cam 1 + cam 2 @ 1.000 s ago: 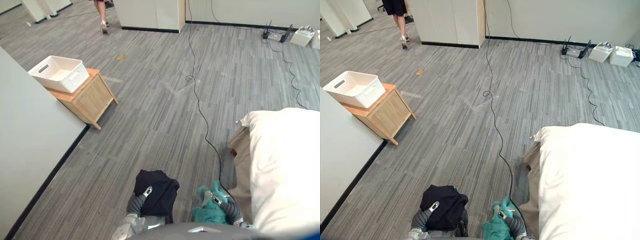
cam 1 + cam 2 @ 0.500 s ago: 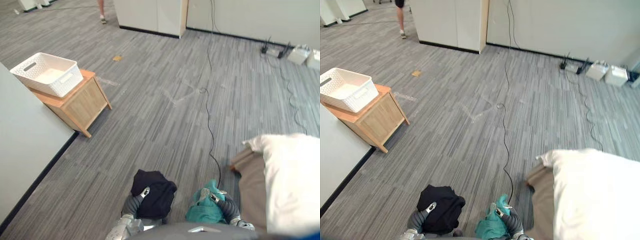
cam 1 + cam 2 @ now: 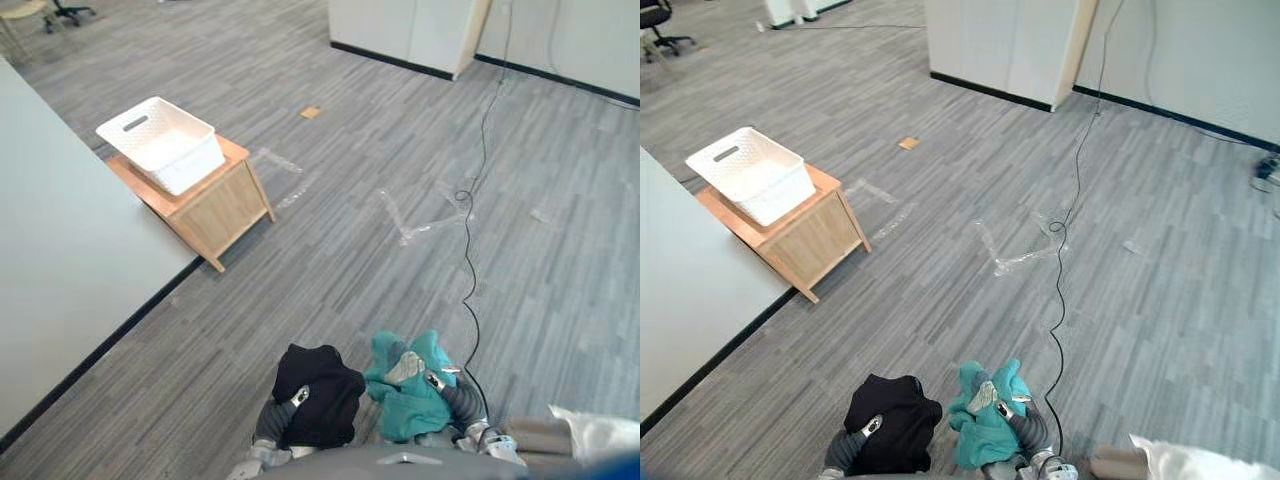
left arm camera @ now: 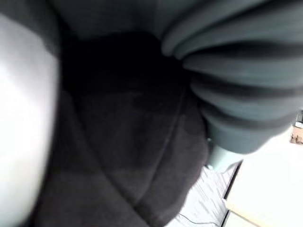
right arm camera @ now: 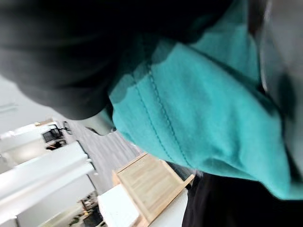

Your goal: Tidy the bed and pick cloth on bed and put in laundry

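Grey striped floor (image 3: 350, 200) stretches ahead, with a pale partition wall (image 3: 60, 260) along the robot's left and a small wooden desk (image 3: 215, 205) standing against its end. On that desk sits a white laundry basket (image 3: 165, 145), empty as far as can be seen. A corner of the bed (image 3: 600, 438) shows low on the robot's right.

Both cloths are off the bed and in hand. The left robot hand (image 3: 296, 398) is closed on a bunched black cloth (image 3: 320, 385), which drapes over it and hides most of its fingers; the left wrist view shows the dark fabric pressed close against the hand's ribbed cover. The right robot hand (image 3: 407, 366) is clenched on a crumpled teal cloth (image 3: 400, 400), with its fingers showing on top of the bundle, and the right wrist view has the teal fabric gathered tight in front of the camera. The two bundles are held low, just beside each other and close to the body.

By the look of it, this is the carrying step: the picking is done and the drop is not. The basket is well apart, ahead and to the left. The next move calls for walking up to the desk, raising both bundles above the basket's rim and letting go there, so that no trailing edge hangs outside.
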